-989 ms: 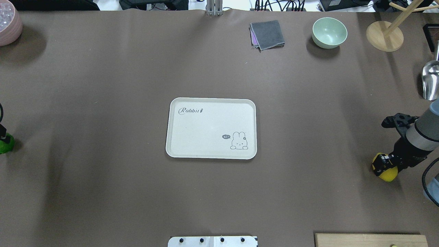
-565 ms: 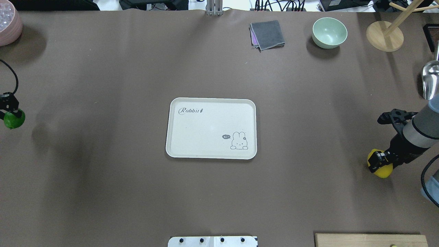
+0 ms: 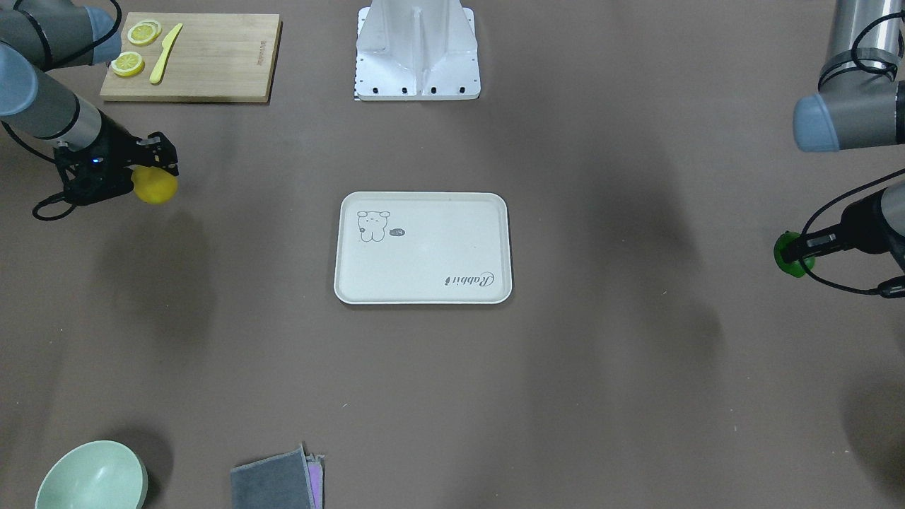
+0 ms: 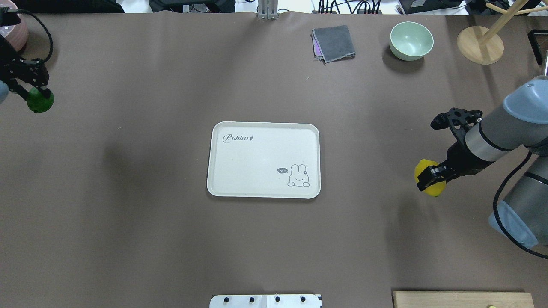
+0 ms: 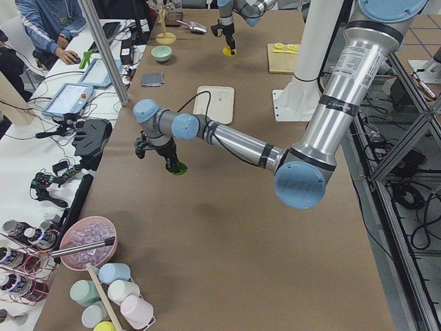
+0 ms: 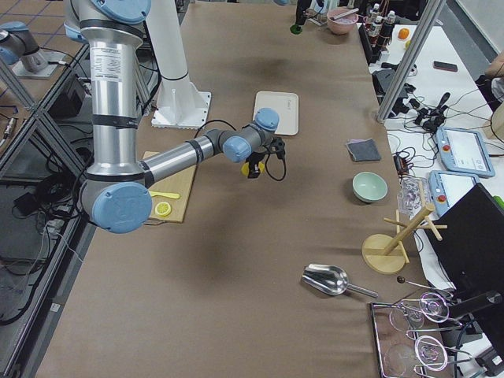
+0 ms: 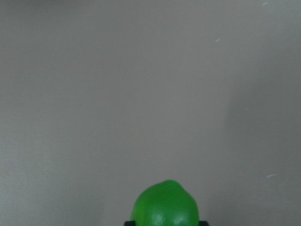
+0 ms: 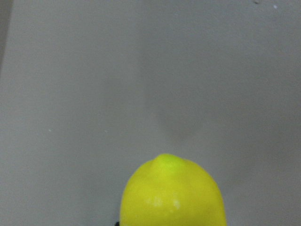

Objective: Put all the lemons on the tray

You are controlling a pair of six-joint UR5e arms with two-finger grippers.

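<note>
1. At the near right edge of the table lies a wooden cutting board with lemon slices. These are not part of your task.
2. A little farther in on the right, the right gripper pinches the yellow lemon between its fingers, clear of the table. Over the last second it has carried the fruit leftward toward the tray, but it is still well short of it.
3. In the middle sits the tray, cream-white with a rabbit drawing. No lemon is on it yet.
4. At the left edge, the left gripper pinches the green lemon. A second ago the fruit sat low against the table. It is now raised above the surface and remains well apart from the tray.
5. For you, this means both lemons are grasped and lifted, so picking up looks finished. Each lemon still has to be carried over the tray and released, and the green one has the longer way to go.
</note>
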